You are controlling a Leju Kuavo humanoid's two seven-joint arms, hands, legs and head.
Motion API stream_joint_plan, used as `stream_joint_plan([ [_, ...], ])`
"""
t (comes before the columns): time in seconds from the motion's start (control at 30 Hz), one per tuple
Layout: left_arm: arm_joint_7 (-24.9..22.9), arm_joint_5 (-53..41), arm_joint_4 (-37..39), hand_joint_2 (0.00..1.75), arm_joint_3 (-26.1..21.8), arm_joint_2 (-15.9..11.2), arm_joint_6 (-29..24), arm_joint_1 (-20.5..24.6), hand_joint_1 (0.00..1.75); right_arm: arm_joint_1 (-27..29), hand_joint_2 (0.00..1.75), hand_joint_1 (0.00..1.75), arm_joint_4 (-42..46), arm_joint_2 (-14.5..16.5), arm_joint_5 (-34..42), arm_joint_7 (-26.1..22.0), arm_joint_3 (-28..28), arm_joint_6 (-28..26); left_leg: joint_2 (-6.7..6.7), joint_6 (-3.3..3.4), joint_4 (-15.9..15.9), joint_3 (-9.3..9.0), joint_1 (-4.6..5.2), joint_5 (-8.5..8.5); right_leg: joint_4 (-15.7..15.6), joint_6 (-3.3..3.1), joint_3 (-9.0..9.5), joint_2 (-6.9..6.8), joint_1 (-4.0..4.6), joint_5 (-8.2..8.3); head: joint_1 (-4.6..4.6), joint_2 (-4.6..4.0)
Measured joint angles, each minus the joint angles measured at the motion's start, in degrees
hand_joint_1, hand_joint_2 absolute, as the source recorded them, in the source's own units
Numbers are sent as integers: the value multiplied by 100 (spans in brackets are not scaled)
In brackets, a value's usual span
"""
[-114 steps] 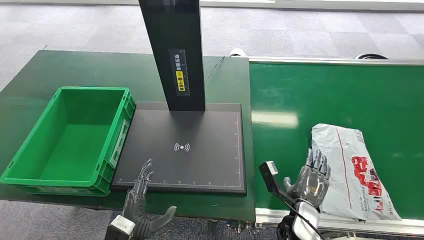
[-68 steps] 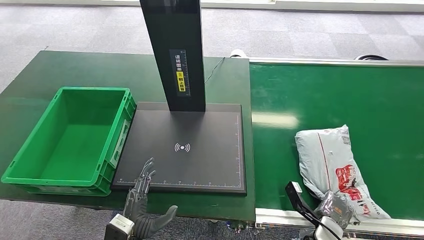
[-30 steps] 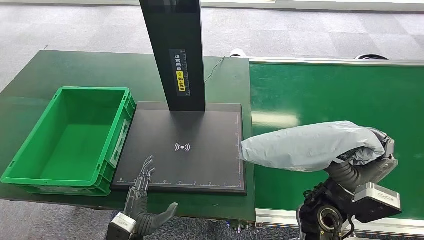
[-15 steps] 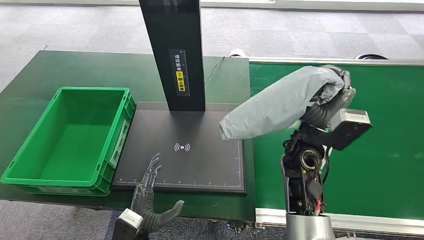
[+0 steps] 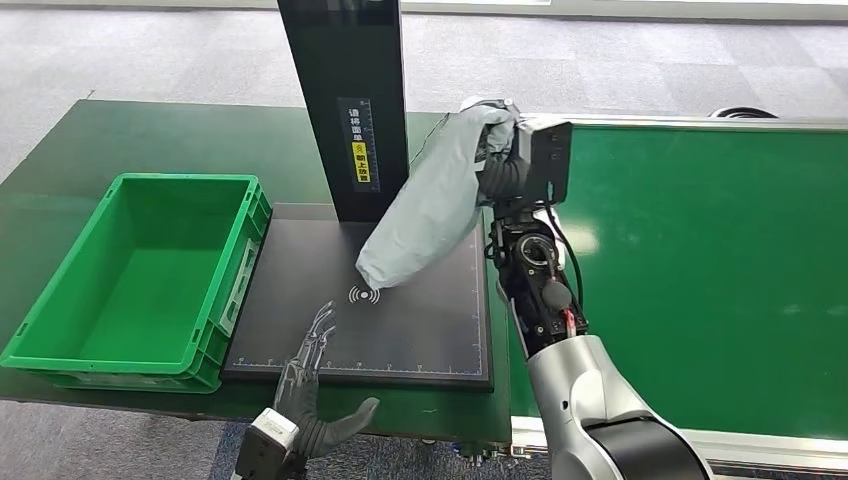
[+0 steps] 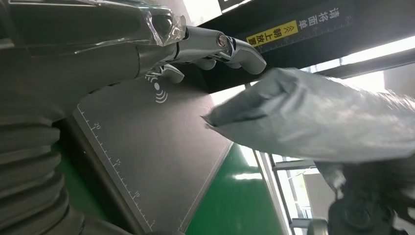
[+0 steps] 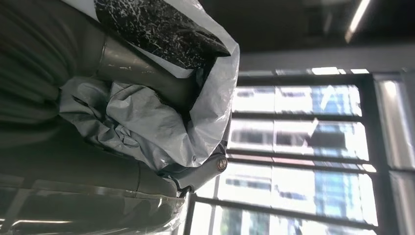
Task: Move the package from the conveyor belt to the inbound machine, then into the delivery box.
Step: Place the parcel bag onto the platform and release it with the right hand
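at the left of the head view a green delivery box [image 5: 130, 270] is seen on the dark green table [image 5: 60, 160], its inside bare and its long side lying just beside the inbound machine. the inbound machine [image 5: 420, 330] is a flat black plate with a white wireless mark at its middle and ruled edges, and a black upright column [image 5: 345, 100] bearing a yellow label is set at its far edge. the left hand [image 5: 305, 385] is held low at the near edge of the plate, palm turned inward, with its fingers [image 6: 230, 46] stretched out and apart and its thumb spread to the side; nothing is held in it.

over the plate the package [image 5: 425, 205] is held in the air. it is a soft grey plastic mailer bag, crumpled and wrinkled, slanting down from its gathered upper end to a loose lower end that hangs over the wireless mark; whether the lower end touches the plate cannot be told. in the left wrist view its dull grey skin is seen as smooth and slightly puffed.

the upper end is gripped by the right hand [image 5: 500, 150], whose fingers are wrapped in the bunched plastic. the right arm is raised steeply from the lower edge and bent over toward the column. to the right the green conveyor belt [image 5: 700, 250] is seen.
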State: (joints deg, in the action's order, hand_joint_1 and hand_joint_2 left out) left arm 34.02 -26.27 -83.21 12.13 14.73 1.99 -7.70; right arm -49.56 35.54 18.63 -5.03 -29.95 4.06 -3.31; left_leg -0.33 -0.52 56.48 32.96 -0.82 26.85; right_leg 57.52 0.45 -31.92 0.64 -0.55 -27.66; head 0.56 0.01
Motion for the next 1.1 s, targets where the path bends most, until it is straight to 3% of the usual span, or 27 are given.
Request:
stream_joint_plan([
  [0.17, -26, 0, 0, 175, -2, -15, 119, 9, 0, -47, 175, 175, -611, 134, 1039, 320, 974, 108, -1, 0, 0, 5, -1, 0, 0, 0, -6, -1, 1, -1, 1, 0],
  [0.47, -87, -36, 72, 175, 10, -32, 230, 110, 0, 42, 175, 175, -970, 150, 2845, 423, 2936, 28, 0, 0, 0, 8, -1, 0, 0, 0, -9, -2, 1, -2, 1, 0],
  [0.5, -91, -45, 84, 175, 11, -33, 230, 122, 0, 45, 175, 155, -984, 150, 2961, 429, 3127, -34, 0, 0, 0, 8, -1, 0, 0, -1, -9, -2, 1, -1, 1, 0],
  [0.6, -104, -66, 102, 175, 7, -36, 228, 155, 0, 35, 175, 24, -1017, 149, 3267, 431, 3621, -280, 1, 0, 0, 7, -1, 0, 0, -1, -10, -2, 1, -1, 0, 0],
  [0.63, -107, -67, 104, 175, 4, -37, 228, 166, 0, 29, 175, 0, -1031, 148, 3337, 427, 3750, -387, 1, 0, 0, 7, -1, 0, 0, -1, -11, -2, 1, -1, 1, 0],
  [0.73, -111, -69, 114, 175, -1, -36, 227, 208, 0, 20, 175, 0, -1086, 147, 3502, 309, 4008, -757, 0, 0, 0, 7, -1, 0, 0, -1, -11, -2, 1, -2, 1, 0],
  [0.87, -113, -70, 151, 175, -2, -33, 222, 279, 0, 14, 175, 0, -1173, 141, 3667, -299, 4004, -1256, 1, 0, 1, 8, -1, 0, 0, 0, -11, -2, 0, -1, 0, 0],
  [0.97, -112, -68, 165, 175, 0, -34, 182, 284, 0, 19, 175, 0, -1198, 112, 3552, -787, 3679, -1469, -1, 0, 2, 7, 0, 0, 0, 0, -11, -2, 0, -1, 0, 0],
  [1.1, -96, -25, 195, 175, 1, -38, 108, 280, 0, 125, 175, 0, -1005, 25, 3067, -986, 2792, -1367, -2, 0, 2, 7, 0, 0, 0, 0, -10, -2, 0, 0, 1, -1],
])
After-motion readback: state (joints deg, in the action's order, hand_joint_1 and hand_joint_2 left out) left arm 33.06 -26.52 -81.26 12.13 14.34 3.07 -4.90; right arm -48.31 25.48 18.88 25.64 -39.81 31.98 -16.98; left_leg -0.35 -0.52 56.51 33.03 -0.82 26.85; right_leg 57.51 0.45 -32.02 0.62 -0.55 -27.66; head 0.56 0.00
